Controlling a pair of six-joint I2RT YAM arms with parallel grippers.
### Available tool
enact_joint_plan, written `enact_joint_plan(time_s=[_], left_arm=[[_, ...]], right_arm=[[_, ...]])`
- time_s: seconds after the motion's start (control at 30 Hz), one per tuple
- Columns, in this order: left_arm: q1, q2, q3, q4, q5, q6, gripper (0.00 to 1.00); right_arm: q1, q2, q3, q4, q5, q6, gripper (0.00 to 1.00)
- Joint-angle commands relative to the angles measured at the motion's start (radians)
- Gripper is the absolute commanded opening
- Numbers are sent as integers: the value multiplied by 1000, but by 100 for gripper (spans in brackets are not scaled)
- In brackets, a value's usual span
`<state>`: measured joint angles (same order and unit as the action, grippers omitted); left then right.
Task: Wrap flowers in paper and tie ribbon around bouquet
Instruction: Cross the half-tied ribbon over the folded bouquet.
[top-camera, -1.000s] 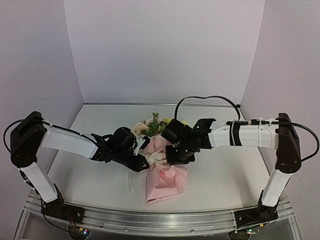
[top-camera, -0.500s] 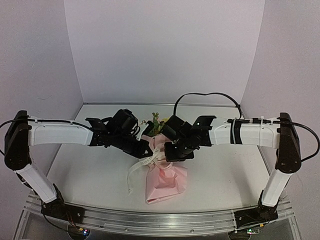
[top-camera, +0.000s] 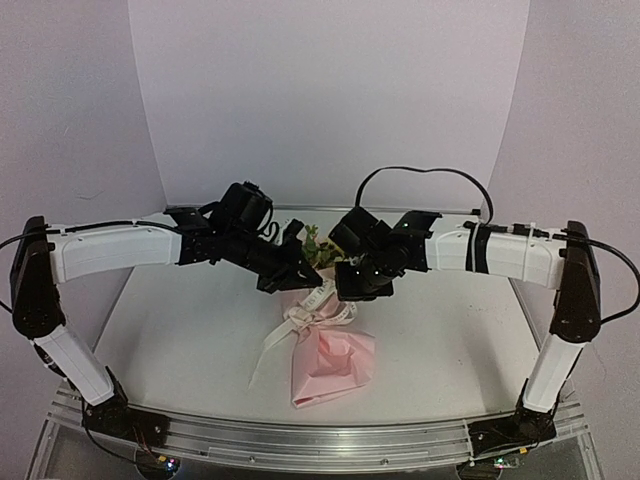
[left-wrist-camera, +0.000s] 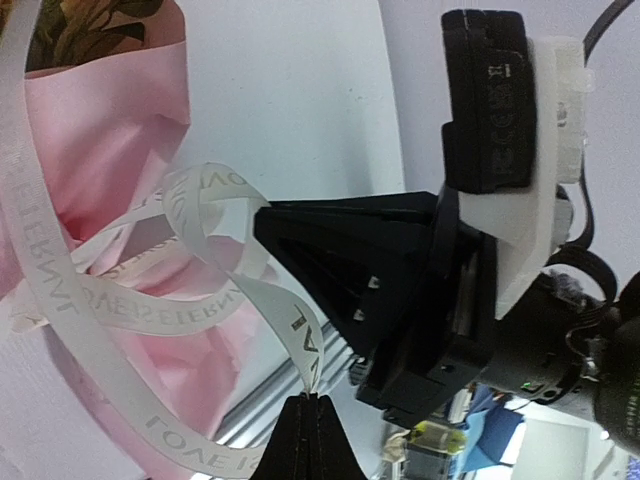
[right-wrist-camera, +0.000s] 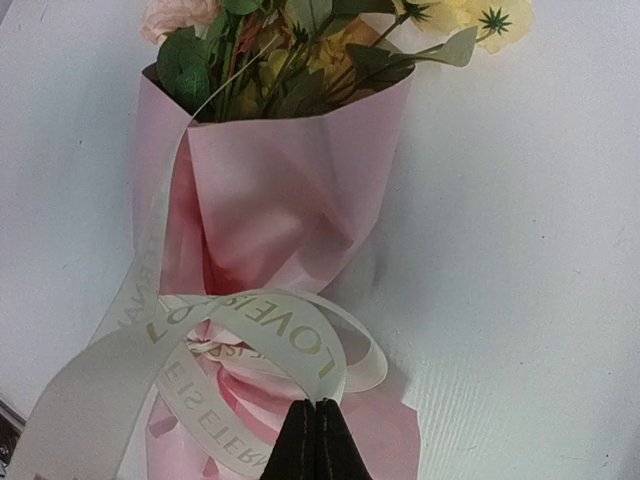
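The bouquet lies on the white table, its pink paper (top-camera: 332, 362) pinched at the middle, with the flowers (top-camera: 314, 246) poking out at the far end. The cream lettered ribbon (top-camera: 300, 322) is looped round the pinch, one tail trailing to the near left. My left gripper (top-camera: 296, 281) and right gripper (top-camera: 346, 291) hang close together above the bouquet's middle. In the left wrist view the left gripper (left-wrist-camera: 308, 402) is shut on a ribbon (left-wrist-camera: 300, 335) loop. In the right wrist view the right gripper (right-wrist-camera: 318, 407) is shut on another ribbon (right-wrist-camera: 285, 325) loop over the paper (right-wrist-camera: 290, 190) and flowers (right-wrist-camera: 300, 40).
Lilac backdrop walls (top-camera: 330, 100) enclose the table on three sides. A metal rail (top-camera: 300, 438) runs along the near edge between the arm bases. The right arm's black cable (top-camera: 425, 172) arches above its forearm.
Both grippers have closed on ribbon loops and risen toward the back, drawing the ribbon up off the bouquet. The left arm has swung higher and straighter.
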<state>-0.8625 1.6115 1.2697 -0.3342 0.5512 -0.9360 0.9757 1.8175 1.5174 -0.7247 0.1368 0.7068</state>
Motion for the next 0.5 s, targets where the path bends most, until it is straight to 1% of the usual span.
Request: enact_joint_plan(time_s=[0.0, 0.13, 0.23, 0.3, 0.4, 0.47], left_arm=[[13, 1, 48, 142, 87, -208, 0], [41, -34, 30, 201, 127, -341, 0], [66, -81, -45, 313, 145, -512, 0], [66, -106, -67, 380, 119, -610, 0], [55, -117, -25, 379, 74, -678, 0], [46, -114, 0, 379, 48, -694, 0]], right_arm=[[-16, -17, 59, -7, 13, -32, 0], [-23, -12, 72, -5, 12, -42, 0], [-28, -11, 74, -3, 9, -48, 0], [-30, -7, 73, 2, 2, -54, 0], [-31, 0, 71, 13, -9, -62, 0], [-34, 5, 71, 28, -23, -61, 0]])
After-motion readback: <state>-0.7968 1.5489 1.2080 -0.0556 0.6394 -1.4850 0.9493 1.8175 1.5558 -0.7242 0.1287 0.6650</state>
